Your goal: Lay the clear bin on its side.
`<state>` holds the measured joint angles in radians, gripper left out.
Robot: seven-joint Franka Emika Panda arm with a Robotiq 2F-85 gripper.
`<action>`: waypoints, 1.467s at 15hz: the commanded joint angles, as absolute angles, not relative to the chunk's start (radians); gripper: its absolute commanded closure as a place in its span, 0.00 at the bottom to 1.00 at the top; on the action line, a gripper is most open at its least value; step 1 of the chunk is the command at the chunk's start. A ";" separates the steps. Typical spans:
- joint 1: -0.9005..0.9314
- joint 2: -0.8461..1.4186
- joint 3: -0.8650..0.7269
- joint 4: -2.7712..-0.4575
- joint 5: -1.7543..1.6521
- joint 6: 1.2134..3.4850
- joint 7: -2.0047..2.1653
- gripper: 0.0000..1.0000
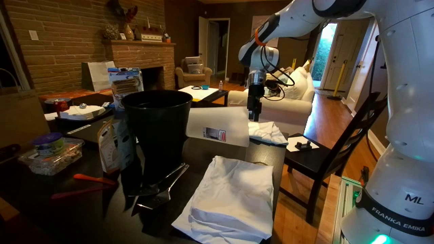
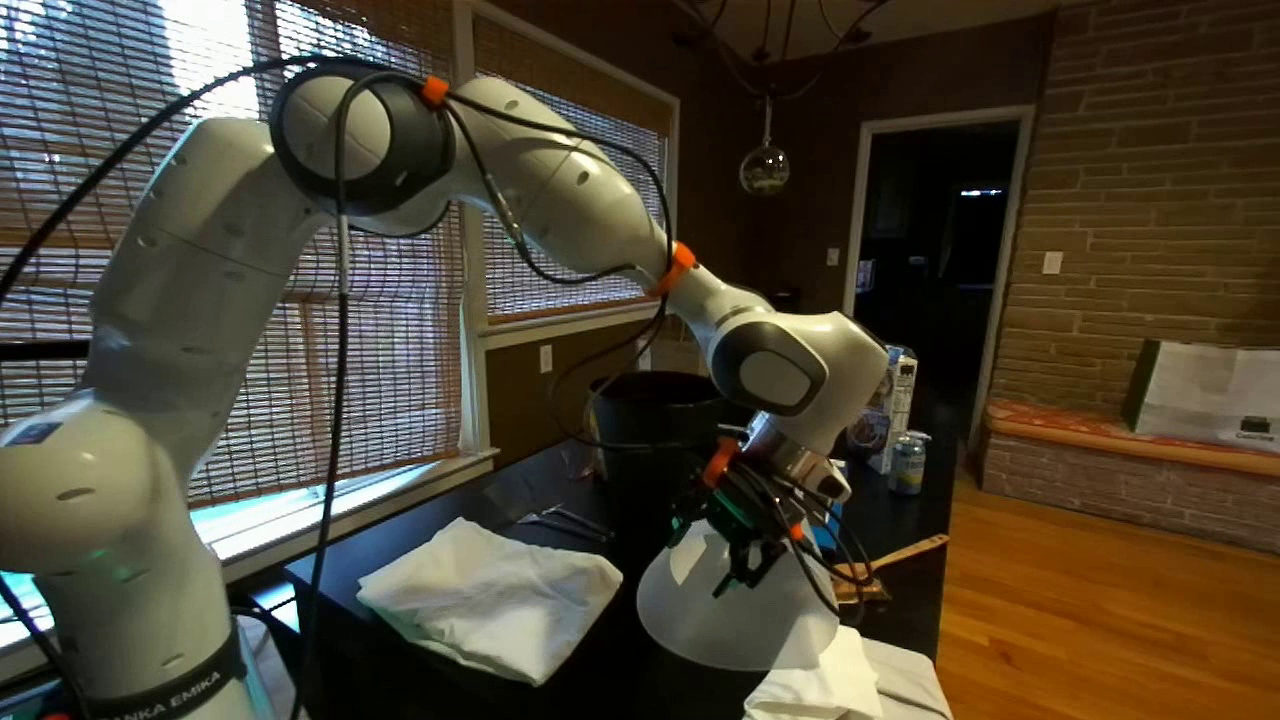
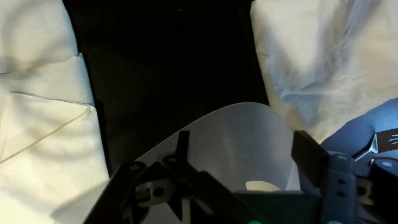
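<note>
Folded white cloth (image 1: 234, 200) lies nearest us on the dark surface (image 1: 112, 220). Starting from the left, we see a see-through food box (image 1: 64, 162) with a purple-lidded tub (image 1: 49, 145) on it, an orange utensil (image 1: 91, 178), then the black bin (image 1: 157, 132), upright, with metal utensils (image 1: 165, 196) in front of it. Next comes the clear bin (image 1: 218, 118), lying along the surface: seen from here, its narrow end passes behind the black bin and its wide mouth faces right. Whether the two bins touch, we cannot tell. To our eye the laying-down looks all but done.

We expect the clear bin to be light and fairly stiff, its thin wall giving a little under a pinch, its smooth plastic apt to slip or roll. We would take hold at the rim, one finger inside and one outside; the broad, tapering side looks too wide and sleek to span.

Near the mouth end hangs the hand (image 3: 241, 140), its fingers spread well apart in the wrist view, with nothing that we can see gripped between them; contact with the wall we cannot make out. Farther right come a rumpled cloth (image 1: 268, 132), a chair (image 1: 327, 159) and last the arm (image 1: 407, 101).
</note>
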<state>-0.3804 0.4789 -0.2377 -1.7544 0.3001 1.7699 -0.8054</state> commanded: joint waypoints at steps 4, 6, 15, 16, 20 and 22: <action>-0.342 0.357 -0.190 -1.778 0.179 1.763 -0.728 0.00; -0.314 0.300 -0.182 -1.790 0.134 1.762 -0.699 0.00; -0.181 0.063 -0.152 -1.789 -0.179 1.790 -0.502 0.00; -0.176 0.046 -0.149 -1.795 -0.200 1.792 -0.482 0.00; -0.168 0.053 -0.148 -1.753 -0.216 1.776 -0.477 0.00; -0.163 0.037 -0.147 -1.757 -0.231 1.782 -0.464 0.00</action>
